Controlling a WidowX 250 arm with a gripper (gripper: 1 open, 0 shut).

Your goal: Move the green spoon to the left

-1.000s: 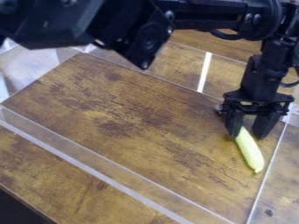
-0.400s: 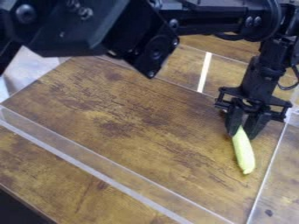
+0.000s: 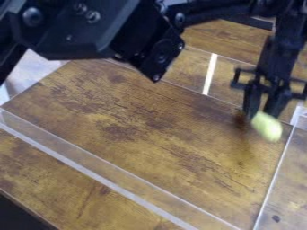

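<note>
Since the earlier frame the spoon (image 3: pixel 267 127) has left the bench (image 3: pixel 132 117): it lay flat on the wood with its handle stretched toward the near right corner, and now it hangs off the surface, its yellow-green handle showing as a blurred lump just below the fingers (image 3: pixel 265 110). The fingers have come up with it and sit higher in the view. They are drawn narrow, closed on the spoon's upper end; the metal bowl of the spoon cannot be made out.

The bench is a worn, dark-streaked wooden top with plank grain running across it. A low clear plastic wall (image 3: pixel 120 193) borders the working area, with one edge running along the near side and another along the right. More of the same wood continues outside the wall in front and behind. Little of the room beyond the bench can be seen, only a pale patch at the far left.

There is one spoon, one arm (image 3: pixel 114 31) and one pair of fingers. The arm's large black housing fills the upper left of the view, close to the camera. No brand, label or writing can be read anywhere.
</note>
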